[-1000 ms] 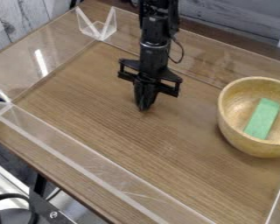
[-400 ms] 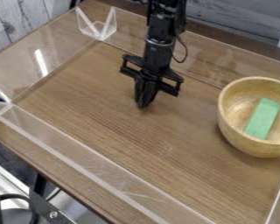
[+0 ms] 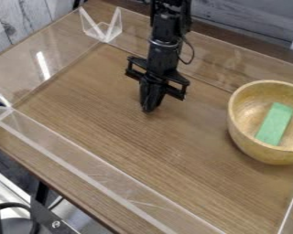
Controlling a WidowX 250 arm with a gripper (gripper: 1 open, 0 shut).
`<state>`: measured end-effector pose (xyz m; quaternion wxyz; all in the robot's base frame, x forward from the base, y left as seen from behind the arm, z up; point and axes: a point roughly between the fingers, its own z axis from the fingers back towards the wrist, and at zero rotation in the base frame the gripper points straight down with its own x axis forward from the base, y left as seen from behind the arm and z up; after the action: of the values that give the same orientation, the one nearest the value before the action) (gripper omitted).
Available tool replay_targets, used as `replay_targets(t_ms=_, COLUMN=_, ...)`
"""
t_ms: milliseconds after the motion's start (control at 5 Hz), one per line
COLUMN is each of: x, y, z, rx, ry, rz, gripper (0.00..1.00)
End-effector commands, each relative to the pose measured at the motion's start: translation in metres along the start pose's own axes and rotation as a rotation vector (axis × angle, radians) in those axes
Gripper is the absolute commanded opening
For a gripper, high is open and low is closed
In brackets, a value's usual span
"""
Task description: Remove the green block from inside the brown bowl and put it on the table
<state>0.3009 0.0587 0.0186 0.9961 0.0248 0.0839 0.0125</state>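
The green block (image 3: pixel 277 122) lies flat inside the brown bowl (image 3: pixel 247 128), which stands at the right side of the table (image 3: pixel 124 128). My gripper (image 3: pixel 152 107) points straight down near the middle of the table, its tip low over the wood. Its fingers are shut together with nothing between them. It stands well to the left of the bowl, apart from it.
Low clear acrylic walls (image 3: pixel 76 164) edge the tabletop on all sides. A clear acrylic bracket (image 3: pixel 103 27) stands at the back left corner. Bare wood lies between the gripper and the bowl.
The gripper has stayed in place and stays shut, with only a slight roll of the wrist. The bowl and block have not moved.
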Motion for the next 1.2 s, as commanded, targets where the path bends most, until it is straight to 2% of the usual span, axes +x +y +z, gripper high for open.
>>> replay_targets(t_ms=0, x=0.0001, y=0.0005, z=0.0104, rx=0.029, ry=-0.022, rz=-0.018, gripper=0.0)
replay_targets(t_ms=200, x=-0.0012, y=-0.0016, z=0.0104, rx=0.055, ry=-0.014, rz=-0.042, gripper=0.0)
replay_targets(t_ms=800, x=-0.0064, y=0.0024, z=0.0115, rx=-0.05, ry=-0.048, rz=-0.065, gripper=0.0)
replay_targets(t_ms=1000, x=-0.0046, y=-0.0004, z=0.0128, rx=-0.071, ry=-0.071, rz=-0.101, gripper=0.0)
